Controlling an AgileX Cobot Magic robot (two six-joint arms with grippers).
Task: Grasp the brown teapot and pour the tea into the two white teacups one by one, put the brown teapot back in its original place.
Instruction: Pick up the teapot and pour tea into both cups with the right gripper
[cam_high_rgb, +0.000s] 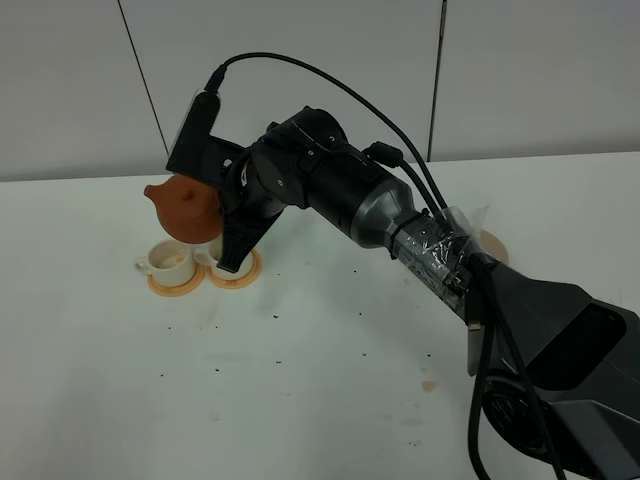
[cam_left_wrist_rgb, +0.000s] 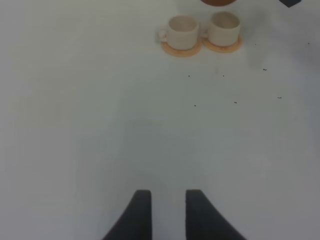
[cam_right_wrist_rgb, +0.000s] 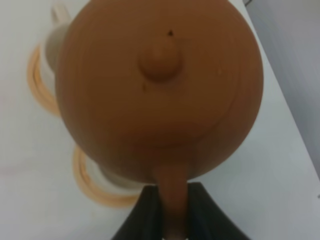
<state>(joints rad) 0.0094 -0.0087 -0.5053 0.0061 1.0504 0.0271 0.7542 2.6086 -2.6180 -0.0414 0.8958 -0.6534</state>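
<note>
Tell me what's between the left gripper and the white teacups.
Left wrist view: only bare white table, with few dark specks, between left gripper and teacups.

Exterior high cam: raised, looks down across tabletop toward far wall. Left wrist cam: low, faces two white teacups from well back. Right wrist cam: tight on brown teapot lid. All three share the cups.
</note>
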